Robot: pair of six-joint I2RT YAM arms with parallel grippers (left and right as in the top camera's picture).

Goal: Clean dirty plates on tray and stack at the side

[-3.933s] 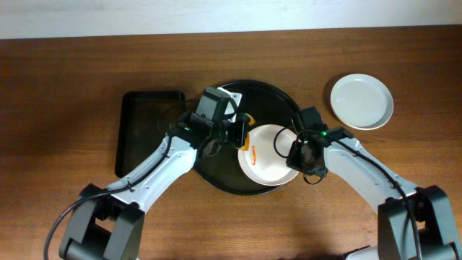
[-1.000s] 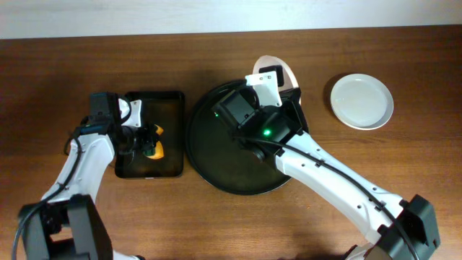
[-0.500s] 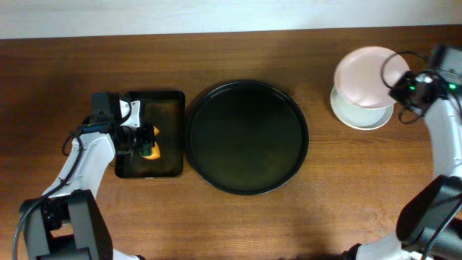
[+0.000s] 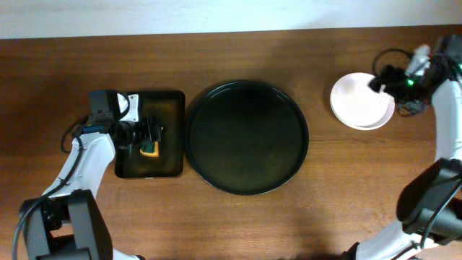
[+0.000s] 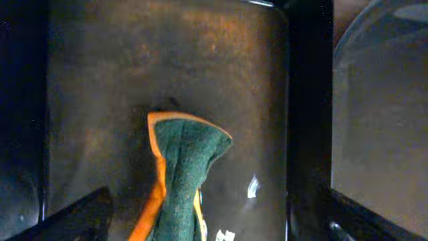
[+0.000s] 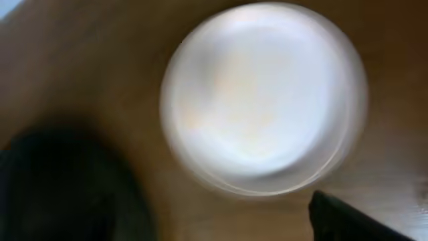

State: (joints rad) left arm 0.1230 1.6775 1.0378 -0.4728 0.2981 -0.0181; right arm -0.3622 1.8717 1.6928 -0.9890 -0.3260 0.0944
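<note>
The round black tray lies bare in the middle of the table. White plates sit stacked on the wood at the far right, and the top plate shows blurred in the right wrist view. My right gripper hovers at the stack's right edge, open, with one dark fingertip off the plate. Over the small rectangular tray, my left gripper stands open. A green and orange cloth lies loose between its fingers.
The small rectangular black tray sits just left of the round tray, whose rim shows in the left wrist view. Bare wooden table surrounds both trays. A light wall edge runs along the back.
The right arm carried a plate from the round tray to the stack at the right and let go. The left gripper opened and released the cloth in the rectangular tray.
</note>
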